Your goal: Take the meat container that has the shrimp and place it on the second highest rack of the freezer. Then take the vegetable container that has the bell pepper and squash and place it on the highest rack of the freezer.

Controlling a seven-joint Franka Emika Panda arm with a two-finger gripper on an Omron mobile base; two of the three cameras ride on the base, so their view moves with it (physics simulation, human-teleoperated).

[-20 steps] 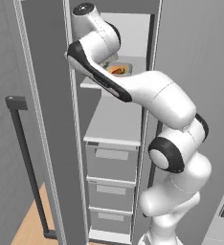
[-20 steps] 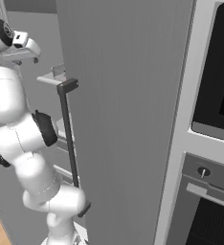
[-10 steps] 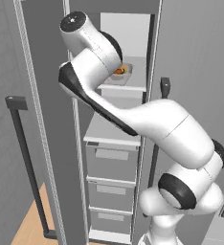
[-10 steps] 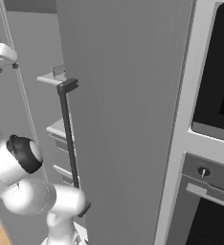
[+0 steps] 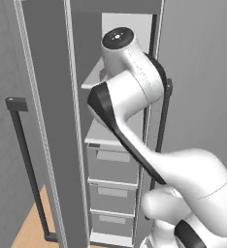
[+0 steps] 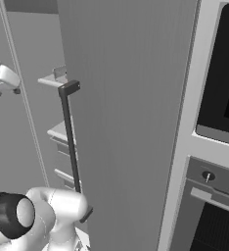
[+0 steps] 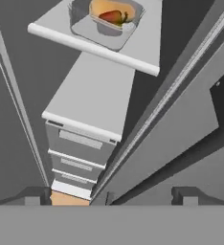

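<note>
Arm swung back out of the freezer [image 5: 113, 160], pincer [image 7: 109, 196] open and empty, vegetable [image 7: 115, 16] tray well ahead on shelf

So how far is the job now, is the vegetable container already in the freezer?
Done: the vegetable container with the bell pepper and squash sits on the highest rack. In hand: nothing, the gripper is open and empty. Left: perhaps the shrimp container; the second highest rack looks bare in front, its back is hidden.
</note>
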